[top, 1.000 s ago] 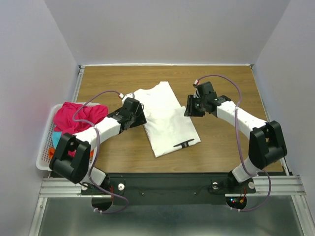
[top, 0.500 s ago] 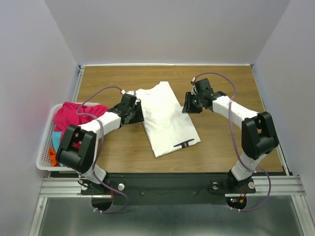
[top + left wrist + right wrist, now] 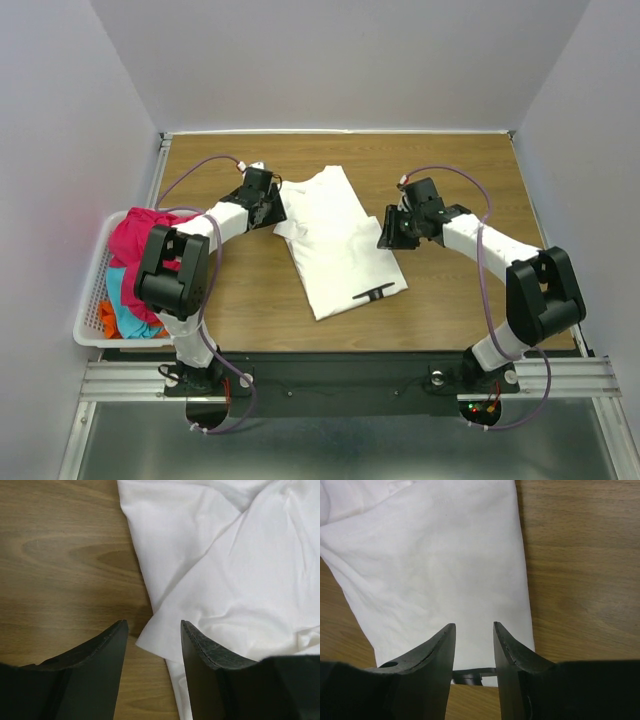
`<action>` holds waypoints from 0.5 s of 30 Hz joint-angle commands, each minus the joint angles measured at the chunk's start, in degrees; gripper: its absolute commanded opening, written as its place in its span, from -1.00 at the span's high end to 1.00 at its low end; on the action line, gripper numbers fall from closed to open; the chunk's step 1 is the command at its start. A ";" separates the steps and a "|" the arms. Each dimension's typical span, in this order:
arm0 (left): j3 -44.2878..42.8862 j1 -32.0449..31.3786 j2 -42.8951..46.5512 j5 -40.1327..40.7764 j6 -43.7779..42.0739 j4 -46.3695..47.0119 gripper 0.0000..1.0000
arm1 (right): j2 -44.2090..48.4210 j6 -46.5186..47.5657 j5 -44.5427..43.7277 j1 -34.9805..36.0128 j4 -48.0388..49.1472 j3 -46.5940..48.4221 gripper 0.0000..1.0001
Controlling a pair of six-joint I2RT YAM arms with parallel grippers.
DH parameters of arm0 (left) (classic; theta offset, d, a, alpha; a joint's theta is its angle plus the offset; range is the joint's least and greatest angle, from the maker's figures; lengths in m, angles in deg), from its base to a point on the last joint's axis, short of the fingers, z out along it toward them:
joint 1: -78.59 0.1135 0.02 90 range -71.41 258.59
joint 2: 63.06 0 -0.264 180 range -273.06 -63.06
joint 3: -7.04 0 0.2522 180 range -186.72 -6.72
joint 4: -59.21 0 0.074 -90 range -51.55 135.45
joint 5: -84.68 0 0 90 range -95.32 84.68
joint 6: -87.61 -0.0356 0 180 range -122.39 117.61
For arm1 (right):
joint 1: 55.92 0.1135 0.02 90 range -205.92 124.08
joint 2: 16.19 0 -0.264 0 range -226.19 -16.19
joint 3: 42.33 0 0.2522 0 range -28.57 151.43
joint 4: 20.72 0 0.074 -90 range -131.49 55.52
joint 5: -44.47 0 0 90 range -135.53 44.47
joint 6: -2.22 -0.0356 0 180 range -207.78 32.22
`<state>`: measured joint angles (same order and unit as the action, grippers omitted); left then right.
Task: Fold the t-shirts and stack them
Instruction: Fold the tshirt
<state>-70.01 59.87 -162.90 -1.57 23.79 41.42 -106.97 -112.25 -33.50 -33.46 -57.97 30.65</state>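
A large white t-shirt [image 3: 340, 240] lies folded lengthwise on the wooden table, with a black mark [image 3: 373, 293] near its front end. My left gripper [image 3: 268, 205] hovers at the shirt's far left edge. In the left wrist view this gripper [image 3: 154, 625] is open, and a loose corner of the white t-shirt [image 3: 240, 570] lies between its fingers. My right gripper [image 3: 392, 228] is at the shirt's right edge. It is open [image 3: 474, 625] above the white cloth [image 3: 435, 555], holding nothing. Magenta [image 3: 150, 235], cyan [image 3: 125, 295] and orange [image 3: 107, 318] t-shirts lie bunched on the left.
A white lattice basket [image 3: 88, 300] at the table's left edge holds the coloured shirts. Grey walls close in the table on three sides. Bare wood [image 3: 470, 170] shows around the white shirt.
My left arm has swung back and left, carrying its gripper along the shirt's left edge toward the far end, and its jaws have narrowed a little. The right gripper has shifted only slightly.
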 commanded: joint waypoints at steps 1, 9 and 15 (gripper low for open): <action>-1.58 0.18 -0.98 1.52 -1.21 -1.68 -0.15 | 3.85 -0.84 -0.96 -0.13 2.30 -1.65 0.16; -0.35 0.26 -2.21 0.47 -1.92 -2.03 -0.11 | 5.79 -0.93 -1.75 -0.13 2.30 -4.02 0.16; -0.08 0.18 -2.47 0.20 -1.39 -2.29 0.06 | 6.41 -0.84 -2.19 -0.13 2.39 -4.90 0.16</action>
<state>-70.08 59.95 -165.39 -1.52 22.96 39.58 -103.08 -113.08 -34.61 -33.46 -57.58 25.95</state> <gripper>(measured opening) 0.475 0.420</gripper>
